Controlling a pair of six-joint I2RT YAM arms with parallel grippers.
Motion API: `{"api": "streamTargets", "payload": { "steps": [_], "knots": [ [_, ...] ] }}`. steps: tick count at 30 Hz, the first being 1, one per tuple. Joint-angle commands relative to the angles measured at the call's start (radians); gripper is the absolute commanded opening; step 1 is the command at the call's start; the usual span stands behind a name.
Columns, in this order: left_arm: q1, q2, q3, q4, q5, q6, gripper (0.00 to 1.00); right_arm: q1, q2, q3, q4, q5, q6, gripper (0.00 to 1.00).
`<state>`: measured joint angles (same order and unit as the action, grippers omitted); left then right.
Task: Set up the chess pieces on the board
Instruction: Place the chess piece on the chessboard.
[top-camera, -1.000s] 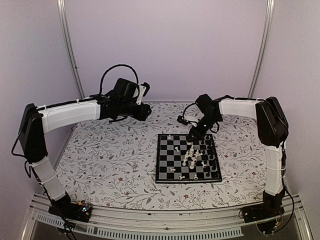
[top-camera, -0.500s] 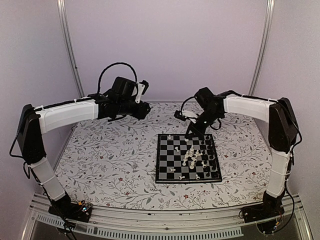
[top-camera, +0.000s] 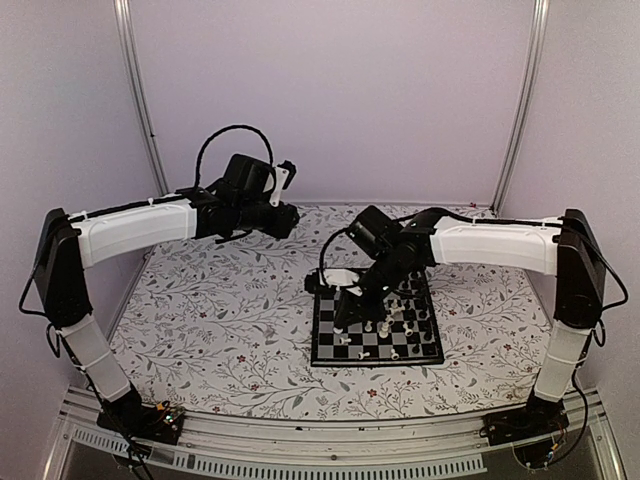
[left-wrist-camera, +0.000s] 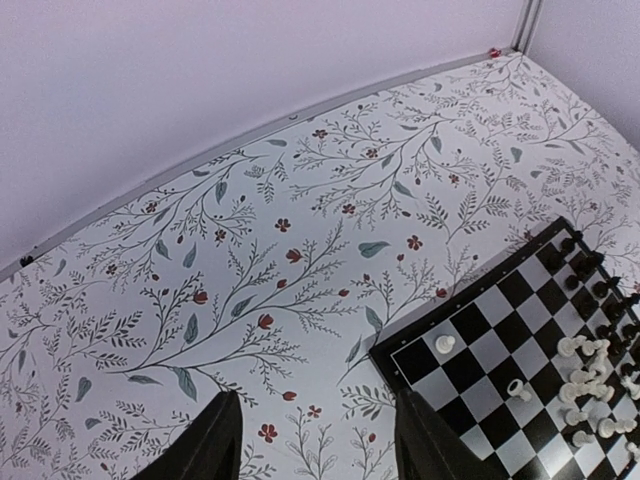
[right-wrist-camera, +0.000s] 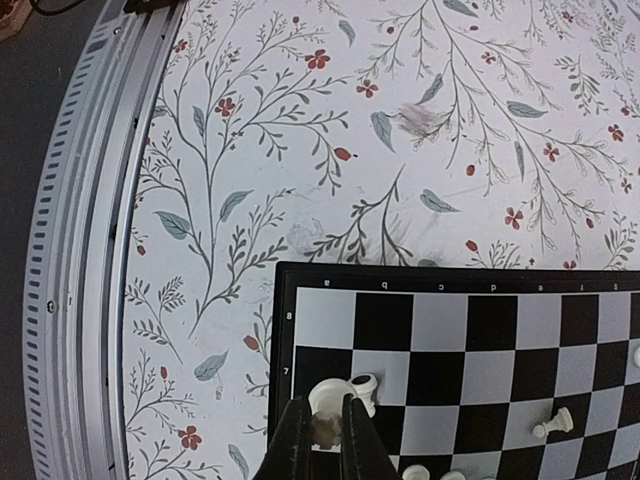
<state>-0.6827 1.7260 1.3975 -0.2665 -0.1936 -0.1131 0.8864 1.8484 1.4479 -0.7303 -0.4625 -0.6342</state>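
The board (top-camera: 372, 340) lies right of the table's middle, with white and black chess pieces (top-camera: 396, 310) huddled on its right half. My right gripper (top-camera: 342, 318) reaches over the board's left side and is shut on a white piece (right-wrist-camera: 325, 402), held low over the edge squares between my fingers (right-wrist-camera: 297, 445). Another white piece (right-wrist-camera: 363, 388) lies on its side right beside it. My left gripper (top-camera: 286, 220) hangs high at the back left, open and empty (left-wrist-camera: 315, 450). In its view the board's corner (left-wrist-camera: 480, 352) shows with a white pawn (left-wrist-camera: 445, 344).
A lone white pawn (right-wrist-camera: 553, 422) lies on its side on the board to the right of my right gripper. Black pieces (left-wrist-camera: 590, 272) line the board's right edge. The metal front rail (right-wrist-camera: 90, 230) runs left of the board in the right wrist view. Floral table surface (top-camera: 230, 320) spreads left.
My right arm has swung from the board's far right corner across to its left side, and now holds a white piece. The left arm has hardly moved.
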Motion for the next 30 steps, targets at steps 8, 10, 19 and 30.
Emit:
{"api": "streamTargets", "payload": {
  "steps": [8, 10, 19, 30],
  "knots": [
    [0.012, -0.042, -0.005, -0.003, -0.022, 0.001, 0.54, 0.067, 0.145, 0.052, 0.028, -0.051, -0.008, 0.01],
    [0.014, -0.041, -0.004, -0.006, -0.02, 0.001, 0.53, 0.075, 0.164, 0.065, 0.029, -0.051, -0.002, 0.01],
    [0.012, -0.037, 0.002, -0.013, -0.015, 0.01, 0.54, 0.096, 0.234, 0.118, 0.026, -0.03, 0.02, 0.01],
    [0.013, -0.031, 0.006, -0.02, -0.01, 0.013, 0.54, 0.106, 0.241, 0.111, 0.032, 0.005, 0.027, 0.02]
  ]
}}
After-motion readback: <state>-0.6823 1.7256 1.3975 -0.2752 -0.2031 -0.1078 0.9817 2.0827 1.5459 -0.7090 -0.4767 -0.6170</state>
